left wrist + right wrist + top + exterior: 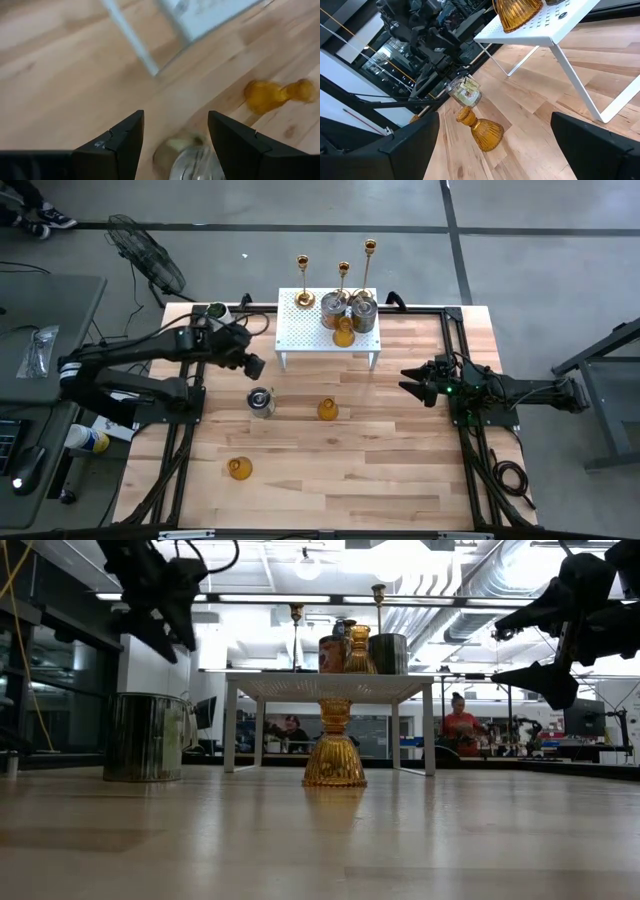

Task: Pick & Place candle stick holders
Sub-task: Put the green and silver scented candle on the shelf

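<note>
Left gripper (254,366) spread above silver cup (261,401), right gripper (412,380) spread, waiting.

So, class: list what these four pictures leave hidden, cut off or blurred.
- Silver cup: left wrist view, blurred, cut by the bottom edge.
- Amber holder on the rack: right wrist view, top cut off.
- Front amber holder: absent from the low view.
- Right-hand gold sticks: low view, bases hidden behind the cups.

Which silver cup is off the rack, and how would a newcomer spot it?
Start at the white rack at the table's far edge. On the bare wood in front of its left legs, below the open left gripper, stands the silver cup. The two loose holders nearest it are amber glass; the other silver cups sit on the rack.
</note>
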`<act>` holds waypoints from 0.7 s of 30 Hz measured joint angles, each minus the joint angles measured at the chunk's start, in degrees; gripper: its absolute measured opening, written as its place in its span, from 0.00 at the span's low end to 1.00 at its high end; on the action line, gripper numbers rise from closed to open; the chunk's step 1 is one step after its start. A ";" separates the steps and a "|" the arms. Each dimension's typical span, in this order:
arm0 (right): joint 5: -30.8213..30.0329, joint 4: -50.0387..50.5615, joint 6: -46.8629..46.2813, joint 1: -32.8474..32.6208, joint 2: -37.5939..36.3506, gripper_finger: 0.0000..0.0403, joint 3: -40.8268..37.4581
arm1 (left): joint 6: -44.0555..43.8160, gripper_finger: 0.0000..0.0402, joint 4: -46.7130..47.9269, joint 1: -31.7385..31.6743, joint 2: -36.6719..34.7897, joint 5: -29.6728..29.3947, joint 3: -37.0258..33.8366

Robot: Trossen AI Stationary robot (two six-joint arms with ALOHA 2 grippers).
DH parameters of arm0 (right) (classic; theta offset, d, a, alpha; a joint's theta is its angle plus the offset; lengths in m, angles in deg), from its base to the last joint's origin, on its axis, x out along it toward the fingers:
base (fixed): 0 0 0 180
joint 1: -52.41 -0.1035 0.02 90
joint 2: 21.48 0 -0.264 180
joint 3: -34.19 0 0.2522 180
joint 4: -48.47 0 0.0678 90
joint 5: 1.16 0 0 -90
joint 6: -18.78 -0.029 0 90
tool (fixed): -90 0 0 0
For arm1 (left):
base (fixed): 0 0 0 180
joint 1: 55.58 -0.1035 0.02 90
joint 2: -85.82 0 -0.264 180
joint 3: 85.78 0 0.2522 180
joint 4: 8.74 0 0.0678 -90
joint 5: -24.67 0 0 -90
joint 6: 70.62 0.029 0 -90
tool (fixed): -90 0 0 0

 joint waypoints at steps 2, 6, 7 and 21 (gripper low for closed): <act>0.02 -0.02 0.00 0.00 0.00 0.93 0.00 | -2.47 0.54 3.73 0.02 1.82 0.14 1.91; 0.01 -0.03 0.00 0.01 0.02 0.93 -0.02 | -7.67 0.54 9.98 0.00 6.25 1.24 5.14; 0.00 -0.04 0.00 0.00 0.02 0.93 -0.02 | -8.92 0.54 10.11 0.00 7.16 1.63 5.90; 0.02 -0.04 0.00 0.00 0.02 0.93 -0.02 | -25.96 0.54 15.55 0.00 11.56 7.47 7.34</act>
